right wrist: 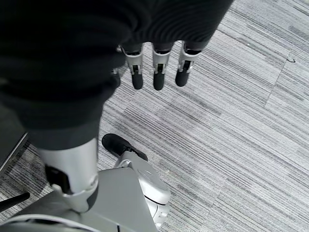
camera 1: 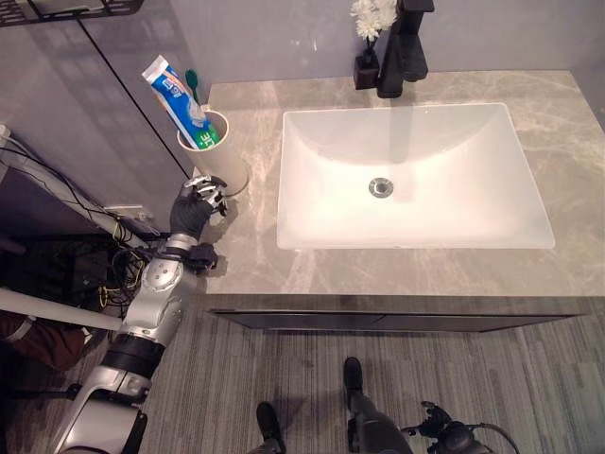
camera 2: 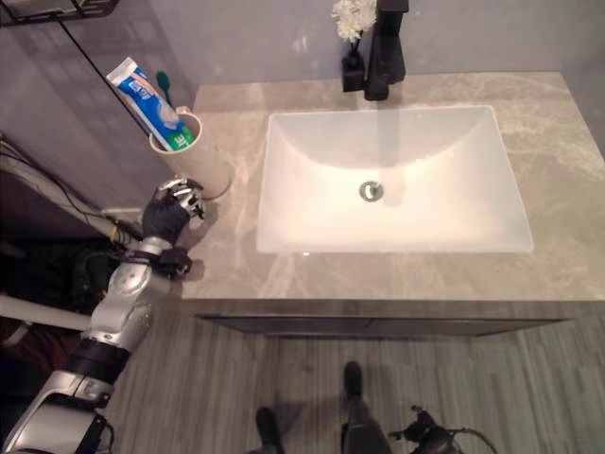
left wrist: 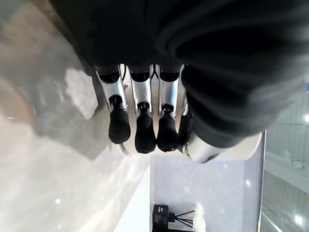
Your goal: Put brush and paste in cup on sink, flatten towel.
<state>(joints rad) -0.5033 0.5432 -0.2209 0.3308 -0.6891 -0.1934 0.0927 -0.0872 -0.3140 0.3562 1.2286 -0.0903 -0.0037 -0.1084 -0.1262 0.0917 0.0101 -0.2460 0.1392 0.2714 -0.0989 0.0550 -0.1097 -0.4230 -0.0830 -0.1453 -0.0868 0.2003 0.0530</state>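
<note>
A cream cup (camera 1: pixel 216 156) stands at the counter's far left, beside the sink (camera 1: pixel 312 213). A blue and white toothpaste tube (camera 1: pixel 176 100) and a green toothbrush (camera 1: pixel 192 83) stick out of the cup and lean to the left. My left hand (camera 1: pixel 194 208) is just in front of the cup's base, at the counter's left edge. Its fingers (left wrist: pixel 140 101) are curled shut and hold nothing, with their tips close to the cup. My right hand (right wrist: pixel 158 72) hangs low over the floor, fingers relaxed and empty, and also appears as my right hand (camera 1: pixel 446 437) below the counter.
The grey marble countertop (camera 1: pixel 567 123) holds the white basin. A black faucet (camera 1: pixel 402 47) and a small dark vase of white flowers (camera 1: pixel 369 52) stand at the back. A grey wall runs along the left, close to the cup. Striped grey floor (right wrist: pixel 231 121) lies in front.
</note>
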